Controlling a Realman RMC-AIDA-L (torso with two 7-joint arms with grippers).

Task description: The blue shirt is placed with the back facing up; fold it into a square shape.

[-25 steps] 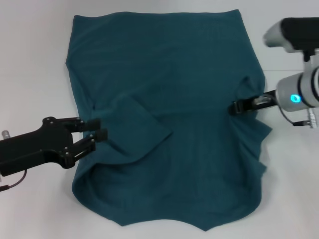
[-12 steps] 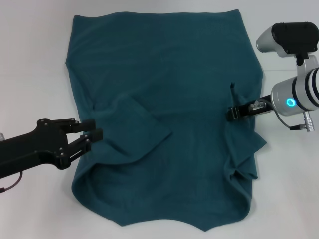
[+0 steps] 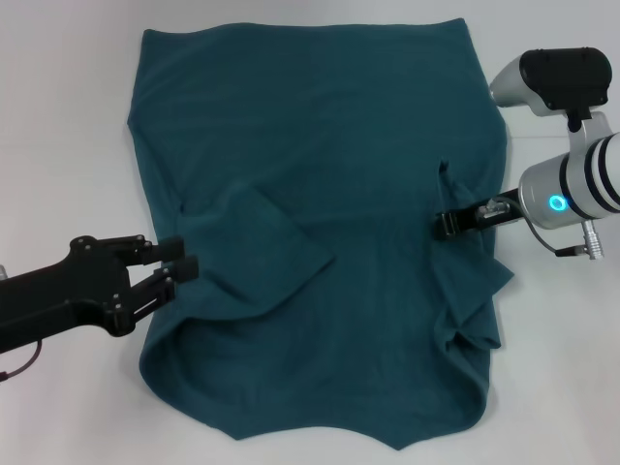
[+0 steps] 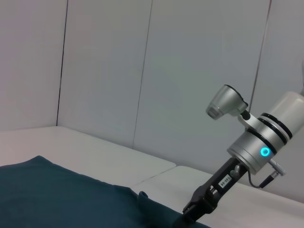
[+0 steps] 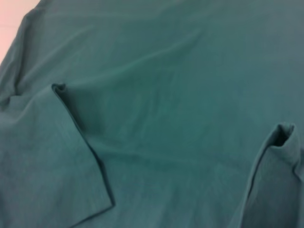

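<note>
The blue shirt (image 3: 320,145) lies spread over the white table (image 3: 58,145). Its left sleeve (image 3: 262,252) is folded in over the body. At the shirt's left edge sits my left gripper (image 3: 184,258), open, with its fingertips at the fabric and nothing held. My right gripper (image 3: 445,225) is shut on the shirt's right edge, which stands up in a small peak (image 3: 444,174) and bunches below. The left wrist view shows the right gripper (image 4: 190,211) on the shirt (image 4: 61,199). Only shirt fabric (image 5: 166,95), the raised fold (image 5: 278,142) and a bit of the white table show in the right wrist view.
Bare white table surrounds the shirt on the left and right. Grey wall panels (image 4: 118,71) stand behind the table in the left wrist view.
My right gripper has carried the shirt's right edge inward to the left, narrowing that side. The left gripper has drawn back a little, down and to the left.
</note>
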